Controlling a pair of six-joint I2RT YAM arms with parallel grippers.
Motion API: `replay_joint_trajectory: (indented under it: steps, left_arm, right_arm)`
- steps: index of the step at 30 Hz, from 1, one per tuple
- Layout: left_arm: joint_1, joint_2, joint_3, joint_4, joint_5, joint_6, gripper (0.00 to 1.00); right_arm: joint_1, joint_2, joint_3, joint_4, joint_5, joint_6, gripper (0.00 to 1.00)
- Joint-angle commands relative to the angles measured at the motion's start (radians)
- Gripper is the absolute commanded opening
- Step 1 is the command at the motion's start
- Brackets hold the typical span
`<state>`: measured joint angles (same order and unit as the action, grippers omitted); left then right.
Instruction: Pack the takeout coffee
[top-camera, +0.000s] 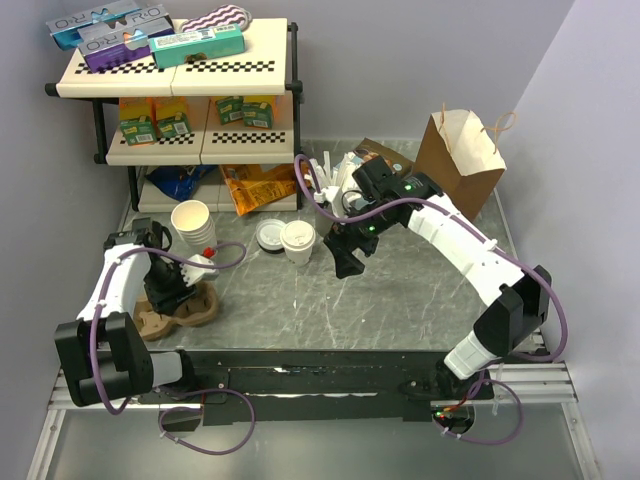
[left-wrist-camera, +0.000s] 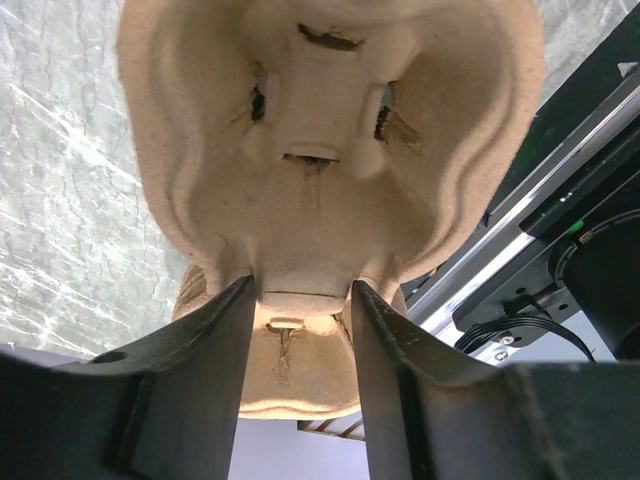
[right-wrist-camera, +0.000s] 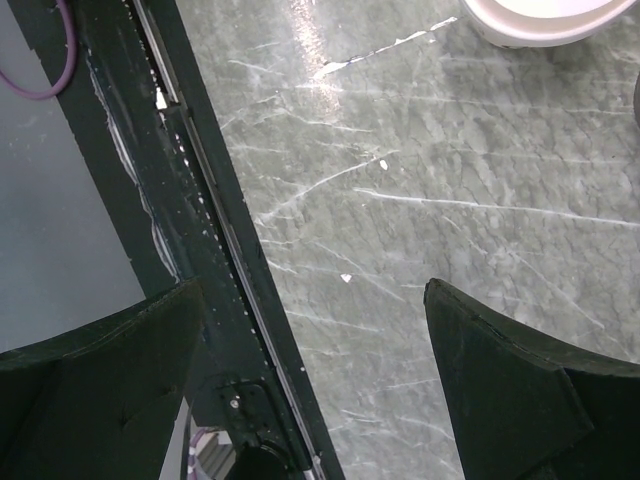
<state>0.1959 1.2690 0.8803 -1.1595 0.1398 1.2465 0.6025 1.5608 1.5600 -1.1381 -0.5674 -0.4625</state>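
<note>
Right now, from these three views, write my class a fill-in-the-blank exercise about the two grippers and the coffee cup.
The left gripper is ____ on the pulp carrier.
The right gripper is ____, holding nothing above the table.
The takeout coffee has a ____ lid.
Missing words: shut; open; white.

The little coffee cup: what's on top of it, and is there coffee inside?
A round white lid sits on top of the coffee cup. The lid covers the whole opening, so whatever is inside cannot be seen.
</note>
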Motion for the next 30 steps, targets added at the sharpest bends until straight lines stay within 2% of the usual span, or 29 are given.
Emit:
replay_joint_trajectory:
  steps: [1,6,9,10,12,16,19,22,24,26,30]
  left_arm:
    - [0.004,0.000,0.006,-0.019,0.050,0.024,0.45]
    - [0.004,-0.002,0.003,-0.006,0.027,0.016,0.35]
    - [0.004,-0.002,0.020,-0.017,0.018,0.002,0.20]
    - [0.004,-0.002,0.034,-0.026,0.017,-0.010,0.08]
    - [0.004,-0.006,0.054,-0.042,0.004,-0.022,0.02]
    - [0.025,-0.020,0.152,-0.100,0.029,-0.038,0.01]
    - [0.083,0.016,0.251,-0.179,0.132,-0.054,0.01]
    - [0.083,0.043,0.259,-0.161,0.020,-0.126,0.01]
    - [0.100,0.046,0.313,-0.218,0.043,-0.131,0.01]
    - [0.109,0.023,0.385,-0.218,0.104,-0.174,0.01]
    - [0.082,-0.049,0.411,-0.215,0.181,-0.142,0.01]
  right_arm:
    - [-0.001,0.018,0.054,-0.011,-0.011,-0.004,0.97]
    - [0.000,0.030,0.063,-0.008,-0.012,-0.001,0.97]
    - [0.000,0.036,0.068,-0.008,-0.012,-0.001,0.97]
    - [-0.001,0.038,0.068,-0.008,-0.014,-0.001,0.97]
    - [0.000,0.036,0.066,-0.002,-0.025,-0.004,0.97]
    - [-0.001,0.031,0.069,0.017,-0.048,-0.001,0.96]
    - [-0.004,0.021,0.072,0.043,-0.068,0.008,0.96]
    - [-0.007,0.005,0.072,0.069,-0.081,0.018,0.96]
    - [-0.017,-0.018,0.074,0.092,-0.077,0.044,0.97]
    - [-0.041,-0.044,0.084,0.150,-0.069,0.094,0.97]
    - [-0.119,-0.102,0.138,0.302,-0.017,0.153,0.96]
